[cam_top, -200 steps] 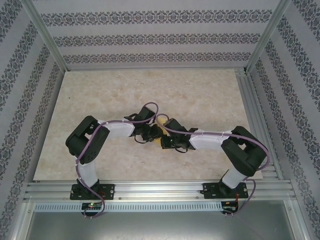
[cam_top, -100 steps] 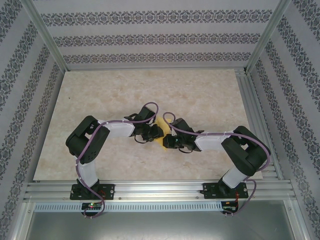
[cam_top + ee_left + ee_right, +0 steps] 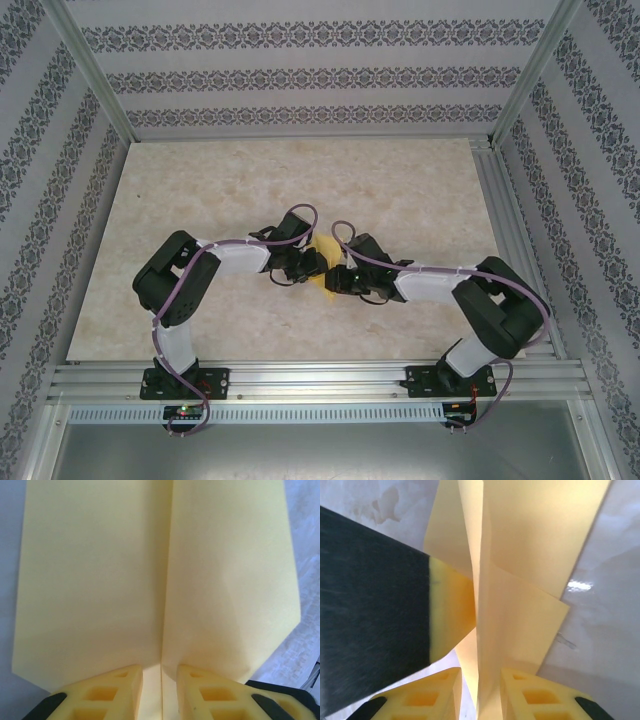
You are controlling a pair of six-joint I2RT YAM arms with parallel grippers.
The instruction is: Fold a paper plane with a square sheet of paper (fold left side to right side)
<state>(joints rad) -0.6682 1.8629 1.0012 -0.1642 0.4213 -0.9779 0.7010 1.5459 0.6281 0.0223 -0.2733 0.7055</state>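
Top external: paper plane [image 3: 322, 252] mostly hidden between left gripper [image 3: 311, 263], right gripper [image 3: 336, 279]

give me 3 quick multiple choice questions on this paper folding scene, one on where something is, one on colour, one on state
1. Where does the paper sheet lie?
A. against the far wall
B. between the left gripper and the right gripper
C. on the metal rail

2. What colour is it?
A. white
B. blue
C. yellow

3. What state is it in?
A. flat, unfolded
B. folded, flaps meeting at a centre seam
C. crumpled into a ball

Key: B, the top view shows it between the two grippers; C, both wrist views show yellow; B, the left wrist view shows two flaps meeting.
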